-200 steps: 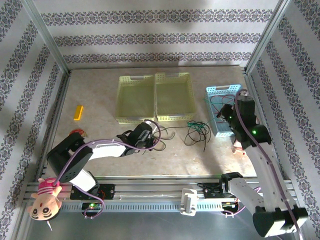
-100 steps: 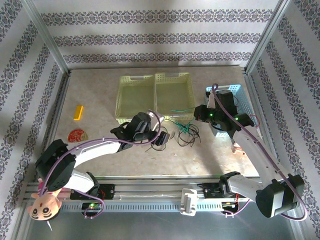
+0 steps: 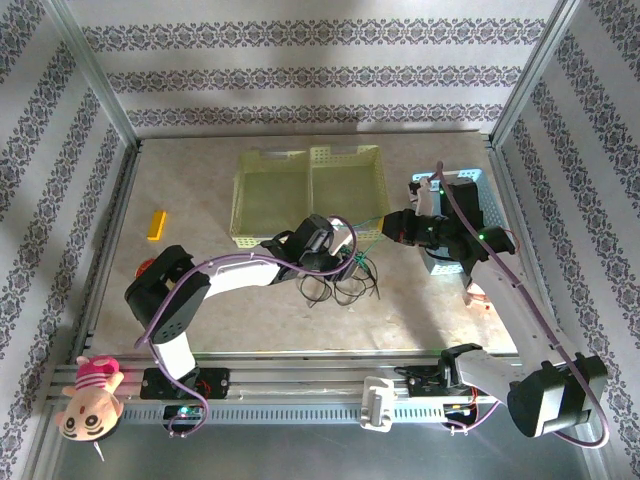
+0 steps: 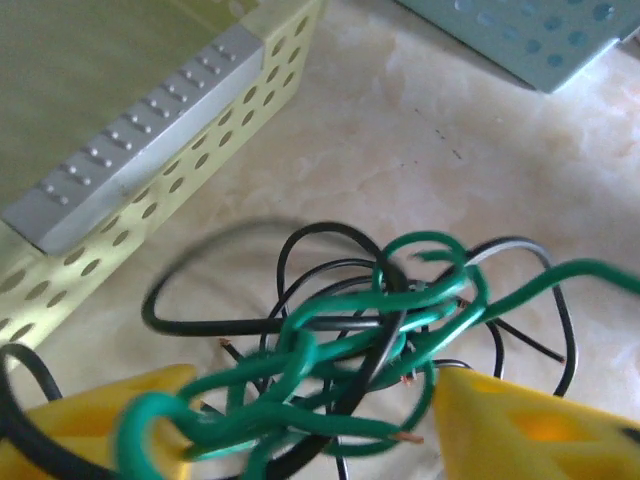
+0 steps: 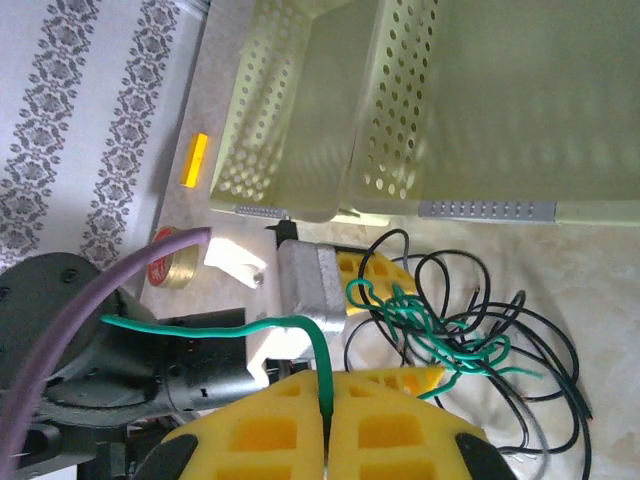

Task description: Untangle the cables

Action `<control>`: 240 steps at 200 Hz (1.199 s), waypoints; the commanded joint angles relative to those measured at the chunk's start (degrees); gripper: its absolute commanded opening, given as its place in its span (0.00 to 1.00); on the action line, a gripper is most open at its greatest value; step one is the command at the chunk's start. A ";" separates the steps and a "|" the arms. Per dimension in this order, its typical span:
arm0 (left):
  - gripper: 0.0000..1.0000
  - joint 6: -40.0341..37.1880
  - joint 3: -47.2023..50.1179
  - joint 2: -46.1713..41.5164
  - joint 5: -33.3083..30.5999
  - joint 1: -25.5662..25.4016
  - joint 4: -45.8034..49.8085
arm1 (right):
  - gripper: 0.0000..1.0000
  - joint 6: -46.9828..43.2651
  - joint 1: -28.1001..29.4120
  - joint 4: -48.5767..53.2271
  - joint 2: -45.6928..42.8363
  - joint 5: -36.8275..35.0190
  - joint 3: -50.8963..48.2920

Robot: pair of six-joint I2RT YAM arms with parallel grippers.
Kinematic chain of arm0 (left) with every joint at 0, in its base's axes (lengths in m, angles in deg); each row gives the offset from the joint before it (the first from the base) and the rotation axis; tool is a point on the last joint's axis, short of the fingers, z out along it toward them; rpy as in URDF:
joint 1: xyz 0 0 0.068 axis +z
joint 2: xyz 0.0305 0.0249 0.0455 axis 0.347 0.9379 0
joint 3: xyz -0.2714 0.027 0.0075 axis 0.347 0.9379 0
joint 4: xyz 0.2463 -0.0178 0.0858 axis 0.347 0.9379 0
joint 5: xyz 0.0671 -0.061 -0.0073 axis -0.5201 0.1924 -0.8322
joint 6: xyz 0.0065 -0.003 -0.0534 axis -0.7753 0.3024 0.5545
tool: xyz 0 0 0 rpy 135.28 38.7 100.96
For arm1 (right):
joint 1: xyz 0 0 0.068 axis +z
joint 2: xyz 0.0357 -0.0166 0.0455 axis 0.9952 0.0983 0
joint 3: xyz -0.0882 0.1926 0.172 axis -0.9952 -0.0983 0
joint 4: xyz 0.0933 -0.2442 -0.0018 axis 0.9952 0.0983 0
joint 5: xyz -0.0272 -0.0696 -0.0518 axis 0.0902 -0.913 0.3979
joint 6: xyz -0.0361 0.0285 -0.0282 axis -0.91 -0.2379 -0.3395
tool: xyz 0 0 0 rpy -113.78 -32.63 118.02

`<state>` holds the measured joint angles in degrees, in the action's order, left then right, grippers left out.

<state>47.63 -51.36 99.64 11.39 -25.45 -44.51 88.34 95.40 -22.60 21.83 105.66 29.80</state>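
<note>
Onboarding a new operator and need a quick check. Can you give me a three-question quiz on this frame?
1. True or false: the right gripper is shut on a green cable.
2. The tangle lies: A) in the blue basket; B) on the table by the yellow baskets; C) on the orange block.
3. Fingers of the left gripper flank cables of which two colours?
Key: 1 true; 2 B; 3 green and black.

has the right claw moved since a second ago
Yes. In the top view the right claw went left, from over the blue basket to the gap beside the yellow baskets, shut on a green cable.
</note>
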 commanded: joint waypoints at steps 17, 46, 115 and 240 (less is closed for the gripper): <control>0.14 1.97 0.77 3.20 -1.95 -0.34 -5.66 | 0.04 2.64 -2.45 -4.00 -1.72 6.09 -0.10; 0.00 4.87 1.74 3.93 -2.14 -0.04 -7.50 | 0.04 3.11 -3.44 -4.20 -1.82 5.79 0.24; 0.00 7.70 13.54 -3.60 -2.89 2.38 -6.82 | 0.03 3.20 -9.11 0.57 -8.90 -17.88 0.52; 0.00 12.95 25.60 -13.16 -5.99 2.60 -5.37 | 0.00 2.64 -12.17 5.39 -13.52 -47.24 6.21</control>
<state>58.45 -29.33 86.09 9.93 -23.95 -58.28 91.18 86.03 -13.24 10.50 72.92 31.96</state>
